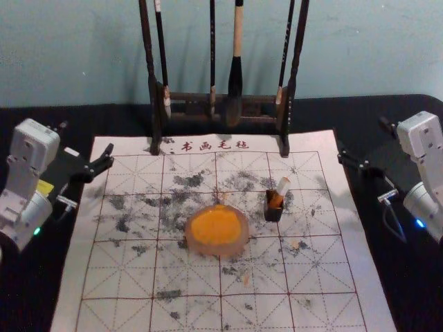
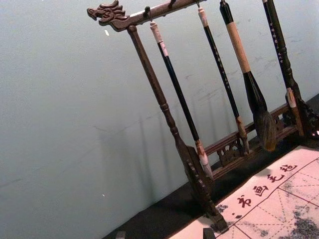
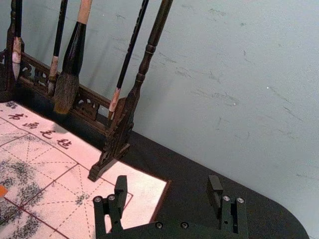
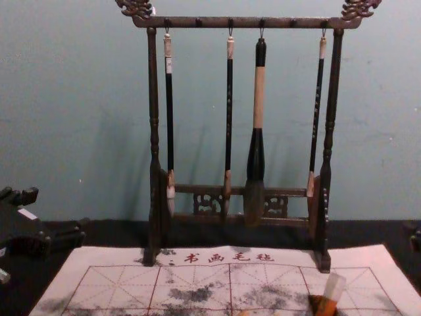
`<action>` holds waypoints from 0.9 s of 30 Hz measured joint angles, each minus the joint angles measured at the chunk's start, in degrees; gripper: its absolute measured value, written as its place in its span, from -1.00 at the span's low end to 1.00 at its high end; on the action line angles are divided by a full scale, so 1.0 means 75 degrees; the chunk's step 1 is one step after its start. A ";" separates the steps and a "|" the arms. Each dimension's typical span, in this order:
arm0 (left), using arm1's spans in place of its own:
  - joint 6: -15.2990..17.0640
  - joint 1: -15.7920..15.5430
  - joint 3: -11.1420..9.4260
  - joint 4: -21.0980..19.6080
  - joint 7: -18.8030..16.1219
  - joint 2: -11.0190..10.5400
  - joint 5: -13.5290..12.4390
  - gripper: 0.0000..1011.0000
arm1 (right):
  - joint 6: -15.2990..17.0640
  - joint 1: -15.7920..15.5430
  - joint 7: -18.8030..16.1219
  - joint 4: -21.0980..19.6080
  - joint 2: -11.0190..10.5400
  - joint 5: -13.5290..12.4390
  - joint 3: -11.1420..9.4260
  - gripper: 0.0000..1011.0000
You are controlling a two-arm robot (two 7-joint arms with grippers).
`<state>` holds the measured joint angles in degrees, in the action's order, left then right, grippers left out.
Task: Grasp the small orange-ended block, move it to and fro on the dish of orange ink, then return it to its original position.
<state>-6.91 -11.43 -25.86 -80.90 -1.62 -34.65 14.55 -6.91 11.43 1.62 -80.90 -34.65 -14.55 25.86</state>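
**Small orange-ended block (image 1: 276,199) leans in its dark holder (image 1: 273,212), beside the dish (image 1: 242,249)**

I count one block, one holder and one dish of orange ink (image 1: 215,226). On the rack (image 4: 154,99) four brushes are hanging: three thin ones (image 4: 169,125) with dark handles, and one thick brush (image 4: 259,99) with a pale wooden part above its black part. Four red characters (image 1: 214,146) are written near the far edge of the one mat (image 1: 325,304).

The block is slim, with a pale upper end and orange colour below. It is tilted to the robot's right, and its lower part goes into the square holder, which stands on the mat to the right of the dish, near but apart from it. The dish is round, with a pinkish rim around the bright ink.

There are two grippers. The left gripper (image 1: 86,137) is at the left side of the mat, its two fingers apart. The right gripper (image 1: 363,138) is at the far right corner of the mat, and its two fingers are also well apart, with nothing between them.
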 joint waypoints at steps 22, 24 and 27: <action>0.0000 0.0000 0.0000 0.0000 0.0000 0.0000 0.0000 0.98 | 0.0000 0.0000 0.0000 0.0000 0.0000 0.0000 0.0000 0.98; 0.0000 0.0000 0.0000 0.0000 0.0000 0.0000 0.0000 0.98 | 0.0000 0.0000 0.0000 0.0000 0.0000 0.0000 0.0000 0.98; 0.0000 0.0000 0.0000 0.0000 0.0000 0.0000 0.0000 0.98 | 0.0000 0.0000 0.0001 0.0000 -0.0001 0.0000 0.0000 0.98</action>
<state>-6.91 -11.43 -25.86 -80.90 -1.62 -34.65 14.55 -6.91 11.43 1.62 -80.90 -34.65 -14.55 25.86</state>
